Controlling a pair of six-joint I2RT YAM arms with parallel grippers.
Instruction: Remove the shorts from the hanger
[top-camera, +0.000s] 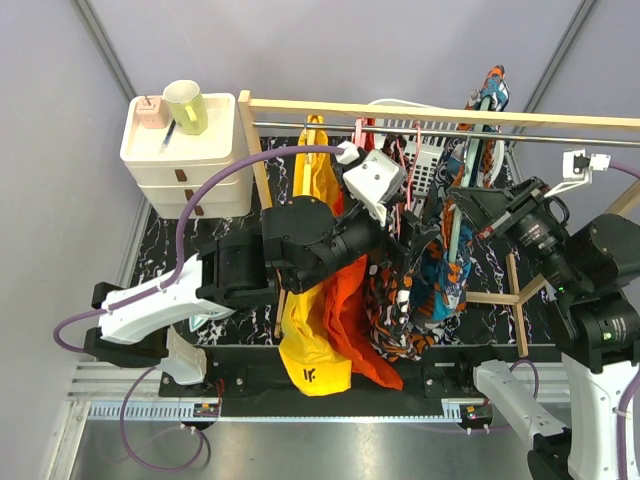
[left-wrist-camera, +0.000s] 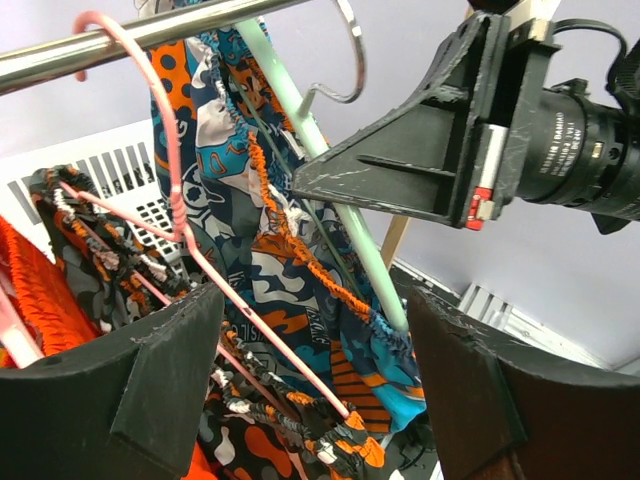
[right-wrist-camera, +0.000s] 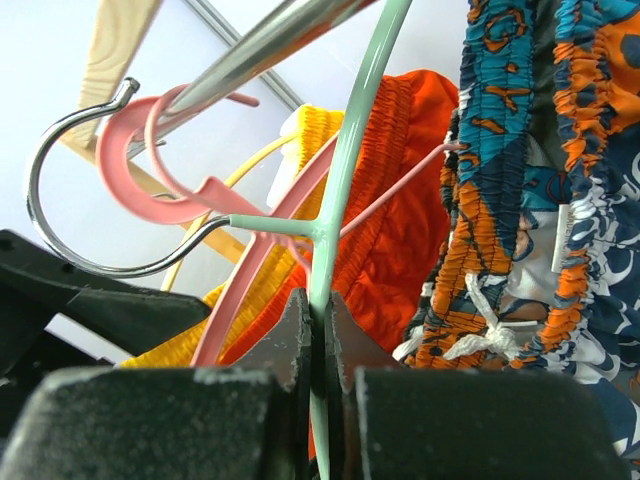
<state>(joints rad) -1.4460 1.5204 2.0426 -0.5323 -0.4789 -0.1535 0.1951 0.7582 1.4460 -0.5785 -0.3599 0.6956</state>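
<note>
The blue/teal shorts (left-wrist-camera: 262, 262) (right-wrist-camera: 497, 150) (top-camera: 447, 283) hang on a mint-green hanger (left-wrist-camera: 322, 158) (right-wrist-camera: 345, 150) from the metal rail (top-camera: 520, 133). My right gripper (right-wrist-camera: 321, 322) (top-camera: 462, 197) is shut on that hanger's arm just beside its hook. The dark grey blotched shorts (left-wrist-camera: 262, 440) (top-camera: 393, 312) hang on a pink hanger (left-wrist-camera: 178, 200) beside them. Facing both shorts, my left gripper (left-wrist-camera: 315, 375) (top-camera: 408, 238) stands open and holds nothing; the pink hanger's arm and the grey waistband lie between its fingers (left-wrist-camera: 150, 375).
Plain yellow shorts (top-camera: 312, 335) and orange-red shorts (top-camera: 352, 325) hang to the left on the same rail. A wooden rack frame (top-camera: 255, 150) carries the rail. White drawers (top-camera: 185, 165) with a green mug (top-camera: 186, 105) stand back left. A white basket (left-wrist-camera: 110, 175) sits behind the clothes.
</note>
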